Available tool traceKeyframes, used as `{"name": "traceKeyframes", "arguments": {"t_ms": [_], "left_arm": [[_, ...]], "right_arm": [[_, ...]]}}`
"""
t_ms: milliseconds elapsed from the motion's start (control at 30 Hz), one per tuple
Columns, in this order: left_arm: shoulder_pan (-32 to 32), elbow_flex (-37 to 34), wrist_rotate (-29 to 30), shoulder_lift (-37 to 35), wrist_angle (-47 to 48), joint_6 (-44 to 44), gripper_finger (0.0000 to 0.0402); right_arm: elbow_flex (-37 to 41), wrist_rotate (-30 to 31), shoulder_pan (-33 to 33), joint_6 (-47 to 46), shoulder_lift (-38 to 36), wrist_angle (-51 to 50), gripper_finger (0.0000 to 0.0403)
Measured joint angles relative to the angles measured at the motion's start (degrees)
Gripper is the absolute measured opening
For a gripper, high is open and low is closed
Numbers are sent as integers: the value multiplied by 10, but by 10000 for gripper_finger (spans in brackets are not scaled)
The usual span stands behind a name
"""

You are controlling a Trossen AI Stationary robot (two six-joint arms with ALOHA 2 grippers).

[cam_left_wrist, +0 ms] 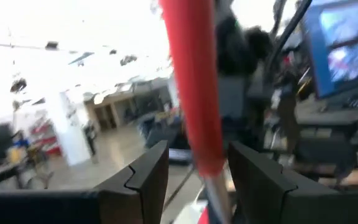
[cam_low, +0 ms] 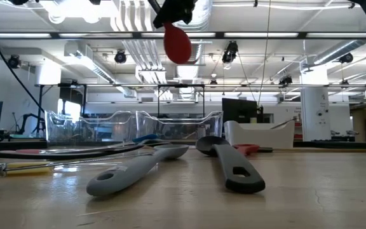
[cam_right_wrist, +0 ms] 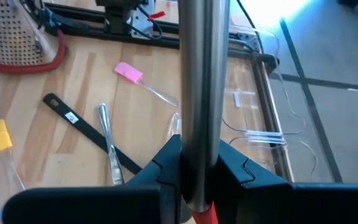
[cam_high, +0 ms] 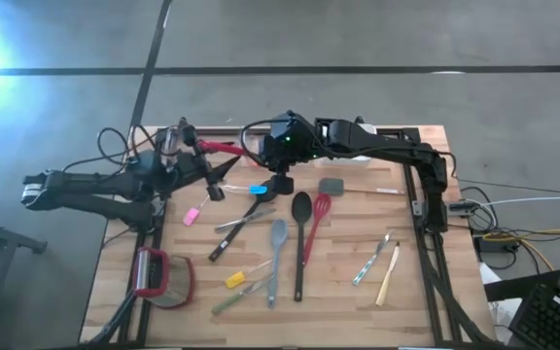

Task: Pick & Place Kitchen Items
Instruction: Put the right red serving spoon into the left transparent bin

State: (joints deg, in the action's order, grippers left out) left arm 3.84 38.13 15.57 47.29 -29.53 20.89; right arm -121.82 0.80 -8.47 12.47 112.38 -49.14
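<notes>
My right gripper [cam_high: 280, 183] hangs over the table's middle back, shut on a utensil's metal shaft [cam_right_wrist: 204, 74]. In the low view a red oval head [cam_low: 177, 43] hangs below a dark gripper, high above the table. My left gripper [cam_high: 207, 156] is at the back left, with a red handle [cam_high: 219, 148] sticking out toward the right arm. In the left wrist view this red handle [cam_left_wrist: 194, 93] runs between the fingers. Both grippers are at one utensil. Other utensils lie flat on the table. My left gripper has the red handle's end [cam_left_wrist: 207, 158], where it meets a metal part, between its two fingers. The handle is clear of the table. Whether both fingers touch it does not show plainly. My right gripper pinches the metal shaft [cam_right_wrist: 202, 140] between its two fingers, close to a red part [cam_right_wrist: 205, 214] behind the fingertips. The fingers lie across the shaft. The utensil is lifted clear of the table.
On the table lie a black spoon [cam_high: 301, 209], a grey spoon [cam_high: 278, 238], a red slotted spoon, a grey spatula [cam_high: 332, 185], pink [cam_high: 192, 216], yellow [cam_high: 234, 280] and blue [cam_high: 256, 190] pieces, and cutlery [cam_high: 372, 261]. A red-framed strainer [cam_high: 163, 277] lies front left. Clear [cam_low: 132, 127] and white [cam_low: 259, 133] tubs stand at the back.
</notes>
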Motion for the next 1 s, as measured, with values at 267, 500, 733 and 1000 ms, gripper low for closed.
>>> {"name": "traceKeyframes", "arguments": {"t_ms": [267, 500, 733, 1000], "left_arm": [[2, 11, -31, -6, -36, 15, 172], [2, 20, -60, 5, -40, -5, 170], [2, 21, -63, 9, -45, 15, 65], [1, 21, -65, 9, -38, 21, 52]], "right_arm": [[2, 0, 0, 0, 0, 0, 41], [15, 0, 0, 2, 0, 3, 41], [34, 2, 0, 5, 0, 6, 41], [33, 9, 0, 23, 0, 2, 41]]}}
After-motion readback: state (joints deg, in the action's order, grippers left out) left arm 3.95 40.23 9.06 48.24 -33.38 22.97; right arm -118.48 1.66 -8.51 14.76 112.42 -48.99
